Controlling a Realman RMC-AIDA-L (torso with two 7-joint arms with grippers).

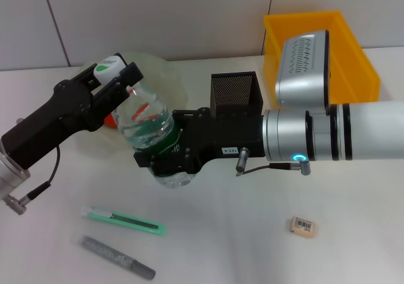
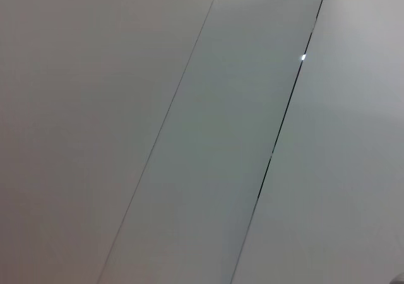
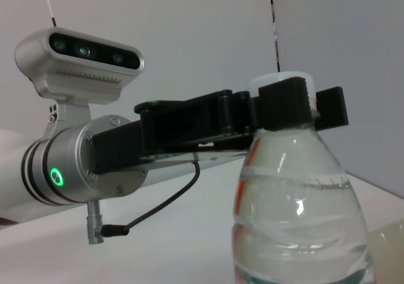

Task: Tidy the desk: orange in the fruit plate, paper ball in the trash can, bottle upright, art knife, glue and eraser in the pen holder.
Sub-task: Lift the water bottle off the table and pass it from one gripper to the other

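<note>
the bottle [image 1: 150, 129] is held upright just in front of the fruit plate [image 1: 165, 76], its cap pinched by the left gripper [image 1: 115, 71] and its lower body clamped by the right gripper [image 1: 165, 161].

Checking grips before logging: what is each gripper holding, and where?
Left gripper clamps the bottle at its cap; right gripper clamps its lower body.

One bottle [image 1: 153, 129], one orange [image 1: 112, 119], one plate [image 1: 165, 76], one knife [image 1: 124, 220], one glue stick [image 1: 118, 257] and one eraser [image 1: 302, 226] are visible. There is also one mesh holder [image 1: 234, 92] and one yellow bin [image 1: 353, 57]. Two end effectors: left [image 1: 115, 77], right [image 1: 165, 158].
</note>
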